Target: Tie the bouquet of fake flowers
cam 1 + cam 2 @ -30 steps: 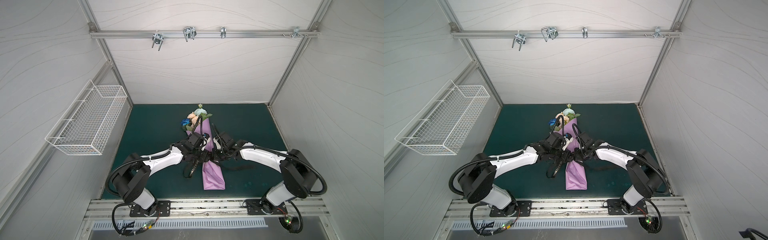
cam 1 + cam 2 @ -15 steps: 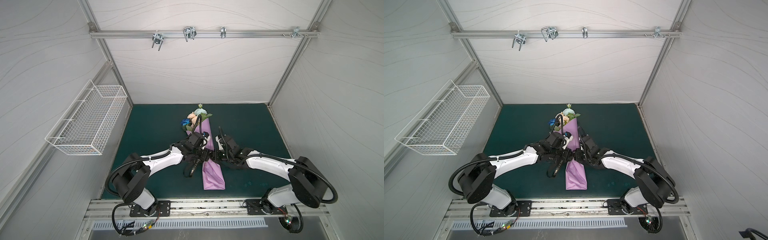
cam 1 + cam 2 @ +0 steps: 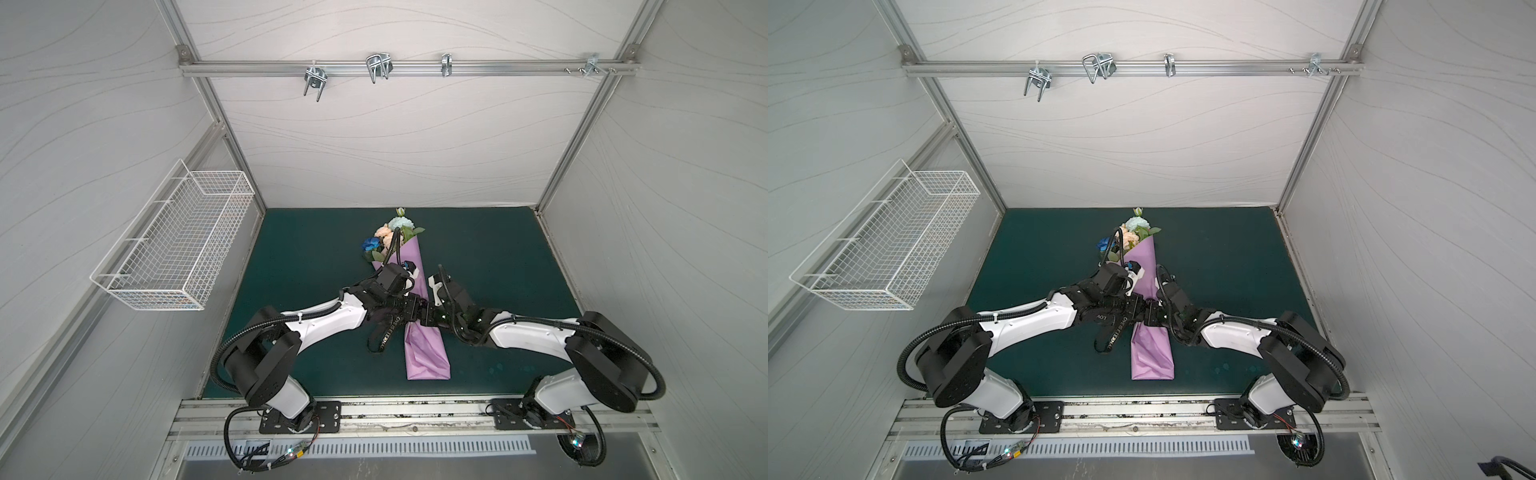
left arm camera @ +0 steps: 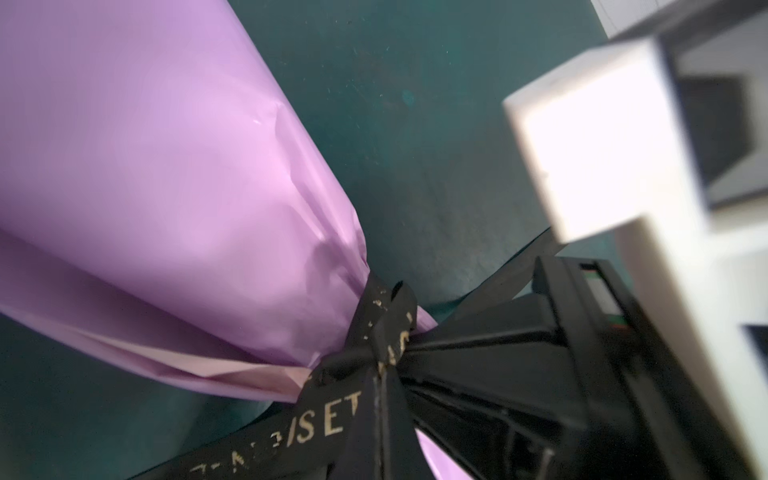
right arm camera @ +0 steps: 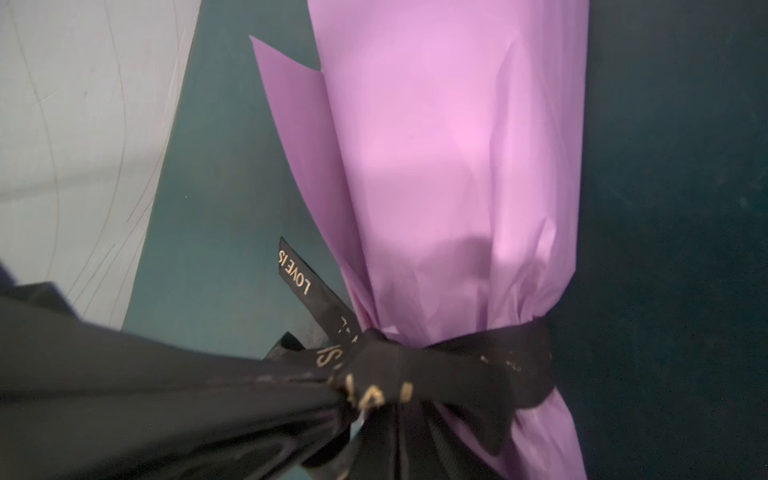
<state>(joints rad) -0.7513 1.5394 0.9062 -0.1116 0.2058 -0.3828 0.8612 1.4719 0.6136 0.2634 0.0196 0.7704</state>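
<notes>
Green mat [image 3: 316, 266] floors white-walled booth; wire basket [image 3: 174, 245] on left wall. Bouquet [image 3: 392, 232] lies mid-mat, wrapped in lilac paper [image 3: 426, 353], blooms toward back wall. Left gripper [image 4: 384, 399], right gripper [image 5: 399, 440] both pinched tight on ribbon [image 5: 478, 365] at knot. Open mat either side, up to walls.

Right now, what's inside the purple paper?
The flowers poke out of the paper at its far end: peach, pale blue and deep blue blooms with leaves. Their stems are covered by the paper, cinched by a black ribbon.
</notes>
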